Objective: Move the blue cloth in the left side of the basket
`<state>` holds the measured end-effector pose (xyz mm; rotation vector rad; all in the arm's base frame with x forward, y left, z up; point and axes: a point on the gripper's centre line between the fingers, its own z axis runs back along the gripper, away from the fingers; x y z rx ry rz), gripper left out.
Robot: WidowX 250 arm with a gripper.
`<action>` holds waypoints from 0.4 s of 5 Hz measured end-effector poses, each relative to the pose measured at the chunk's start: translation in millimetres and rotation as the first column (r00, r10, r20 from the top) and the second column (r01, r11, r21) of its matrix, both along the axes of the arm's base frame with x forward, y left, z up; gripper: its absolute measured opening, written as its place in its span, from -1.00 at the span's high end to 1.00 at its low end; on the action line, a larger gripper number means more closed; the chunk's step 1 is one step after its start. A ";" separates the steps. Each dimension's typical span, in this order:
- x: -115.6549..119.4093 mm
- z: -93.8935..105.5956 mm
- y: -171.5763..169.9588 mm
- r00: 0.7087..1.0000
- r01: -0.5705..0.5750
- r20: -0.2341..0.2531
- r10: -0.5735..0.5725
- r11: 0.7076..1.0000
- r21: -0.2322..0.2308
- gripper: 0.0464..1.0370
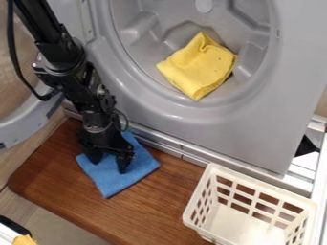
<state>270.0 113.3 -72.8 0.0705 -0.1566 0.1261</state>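
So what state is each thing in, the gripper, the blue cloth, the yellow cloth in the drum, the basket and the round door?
Gripper: open, jaws apart, down at the blue cloth.
Blue cloth: spread nearly flat on the wood.
Yellow cloth: folded over, in the drum.
Basket: upright, open-topped.
Door: swung open.

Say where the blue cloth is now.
In the camera view, the blue cloth lies on the wooden surface at lower left, beneath the gripper, left of the cream basket.
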 end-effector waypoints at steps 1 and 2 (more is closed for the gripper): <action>-1.4 -0.4 -0.7 1.000 -0.010 -0.005 0.009 1.000 -0.008 -0.92; 2.3 6.4 -7.7 1.000 0.009 0.002 -0.009 1.000 -0.010 -0.92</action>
